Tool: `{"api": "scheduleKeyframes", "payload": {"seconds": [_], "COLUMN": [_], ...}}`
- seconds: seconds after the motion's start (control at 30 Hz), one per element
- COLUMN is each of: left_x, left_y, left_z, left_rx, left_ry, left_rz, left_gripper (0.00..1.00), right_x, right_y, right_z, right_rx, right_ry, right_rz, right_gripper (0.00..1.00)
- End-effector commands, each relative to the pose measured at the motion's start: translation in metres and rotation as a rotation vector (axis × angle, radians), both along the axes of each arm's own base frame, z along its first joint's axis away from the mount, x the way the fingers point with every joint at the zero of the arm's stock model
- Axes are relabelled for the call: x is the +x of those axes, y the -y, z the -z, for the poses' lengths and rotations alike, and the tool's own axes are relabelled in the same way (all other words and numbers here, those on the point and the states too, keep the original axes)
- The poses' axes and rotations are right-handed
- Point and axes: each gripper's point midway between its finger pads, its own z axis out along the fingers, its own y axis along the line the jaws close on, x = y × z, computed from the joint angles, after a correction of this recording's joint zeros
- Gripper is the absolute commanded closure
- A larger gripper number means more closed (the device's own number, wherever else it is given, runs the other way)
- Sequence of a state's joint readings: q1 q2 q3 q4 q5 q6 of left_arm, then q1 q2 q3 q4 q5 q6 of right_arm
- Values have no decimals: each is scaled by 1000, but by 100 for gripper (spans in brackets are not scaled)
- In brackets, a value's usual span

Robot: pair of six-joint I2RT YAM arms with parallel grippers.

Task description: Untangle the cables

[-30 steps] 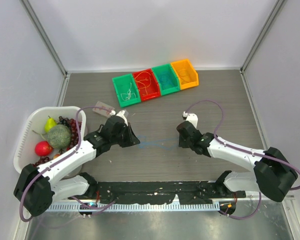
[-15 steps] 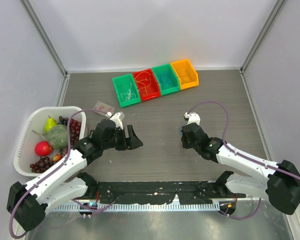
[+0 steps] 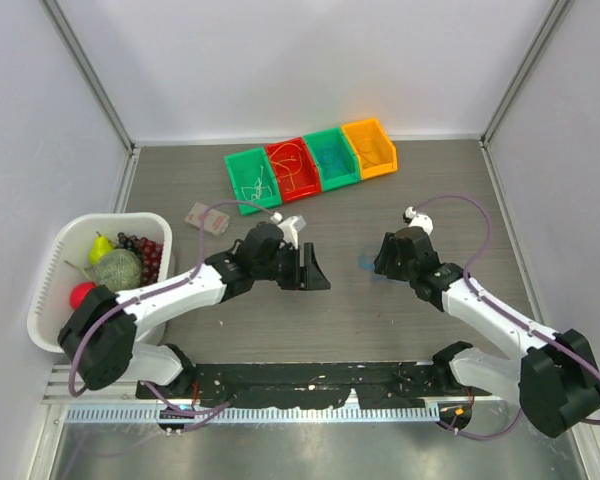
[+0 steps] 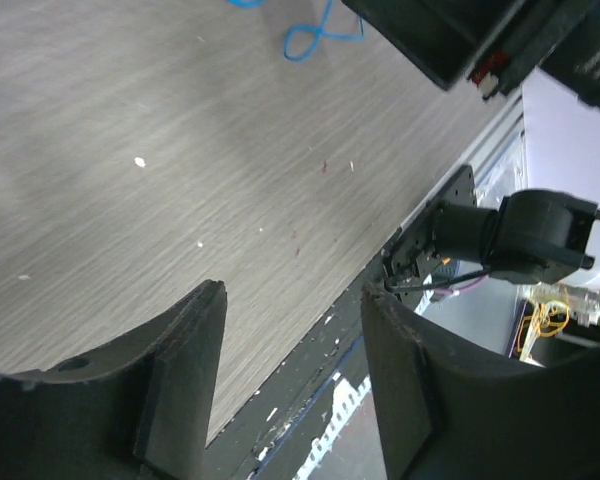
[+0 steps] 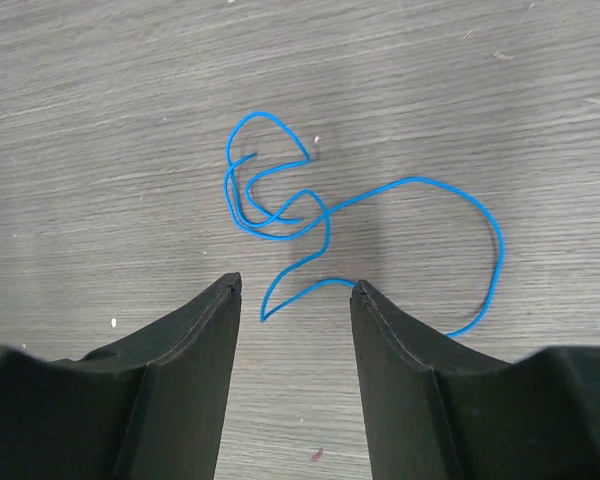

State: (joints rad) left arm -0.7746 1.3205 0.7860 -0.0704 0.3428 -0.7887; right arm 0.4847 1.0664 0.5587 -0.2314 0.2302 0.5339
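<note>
One thin blue cable (image 5: 280, 205) lies loose on the wood table in a knotted coil with a wide loop (image 5: 485, 235) to its right. In the top view it is a faint blue mark (image 3: 364, 264) between the arms. My right gripper (image 5: 295, 285) hovers open just over it; a sharp bend of the cable (image 5: 270, 310) lies between the fingers and a strand runs under the right finger (image 5: 410, 340). My left gripper (image 3: 315, 275) is open and empty to the left of the cable (image 4: 320, 30), with nothing between its fingers (image 4: 180, 370).
Four small bins stand in a row at the back: green (image 3: 252, 180), red (image 3: 292, 168), green (image 3: 331, 158) and orange (image 3: 370, 147), with thin wires inside. A white basket (image 3: 50, 300) of fruit sits at the left. A small packet (image 3: 205, 217) lies near it.
The blue cable was stretched between both grippers and now lies slack in a coil. Both grippers have opened. The left arm swung right toward the centre; the right gripper shifted right and back.
</note>
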Motion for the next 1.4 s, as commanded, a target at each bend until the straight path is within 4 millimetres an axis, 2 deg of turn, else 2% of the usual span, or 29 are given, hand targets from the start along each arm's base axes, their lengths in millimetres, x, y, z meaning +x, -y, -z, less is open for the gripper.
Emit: {"api": "scheduleKeyframes", "payload": {"seconds": [0.0, 0.03, 0.13, 0.3, 0.37, 0.43, 0.47, 0.5, 0.53, 0.57, 0.6, 0.63, 0.67, 0.7, 0.73, 0.8, 0.83, 0.87, 1.0, 1.07, 1.17, 1.27, 1.37], "left_x": [-3, -5, -9, -11, -12, -13, -13, -13, -14, -13, -12, -11, -11, -11, -11, -11, -9, -7, -6, -8, -10, -13, -13], "left_y": [45, 49, 53, 39, 33, 26, 22, 17, 12, 8, 2, -4, -11, -18, -24, -37, -45, -51, -68, -68, -65, -58, -48], "left_z": [-27, -25, -25, -21, -18, -20, -24, -27, -32, -39, -44, -53, -56, -61, -66, -81, -88, -90, -100, -100, -93, -86, -88], "left_rx": [-113, -117, -128, -106, -95, -95, -102, -109, -129, -151, -170, -191, -197, -200, -206, -217, -217, -205, -179, -189, -187, -201, -243], "left_ry": [33, 30, 33, 39, 44, 59, 71, 90, 113, 142, 170, 204, 229, 256, 281, 333, 357, 369, 378, 361, 331, 306, 295], "left_rz": [62, 66, 57, 15, -4, -24, -36, -55, -68, -87, -109, -128, -148, -170, -183, -213, -247, -271, -334, -339, -330, -304, -281], "left_gripper": [44, 46, 46, 36, 36, 43, 47, 50, 51, 51, 50, 48, 44, 35, 30, 22, 20, 18, 19, 16, 12, 12, 10], "right_x": [15, 20, 29, 44, 50, 47, 41, 40, 29, 21, 10, -6, -16, -32, -41, -65, -69, -79, -88, -92, -96, -96, -98], "right_y": [-24, -26, -29, -37, -44, -59, -70, -75, -90, -100, -108, -123, -128, -140, -143, -154, -157, -160, -167, -169, -169, -169, -168], "right_z": [-7, -9, 5, 13, 15, 6, 0, -16, -24, -46, -54, -79, -98, -114, -129, -152, -162, -168, -192, -208, -222, -234, -239], "right_rx": [110, 113, 91, 116, 111, 52, 37, 20, 51, 95, 136, 236, 288, 375, 434, 550, 578, 625, 752, 812, 882, 924, 924], "right_ry": [-1, 14, -17, -18, 7, 45, 51, 103, 115, 168, 177, 218, 261, 274, 297, 293, 319, 293, 309, 346, 358, 362, 383], "right_rz": [-75, -81, -81, -70, -113, -251, -305, -352, -429, -496, -549, -642, -684, -770, -793, -895, -929, -967, -1000, -1015, -1012, -994, -998], "right_gripper": [47, 49, 51, 60, 78, 99, 99, 99, 99, 99, 99, 99, 99, 99, 99, 99, 99, 99, 99, 99, 99, 99, 99]}}
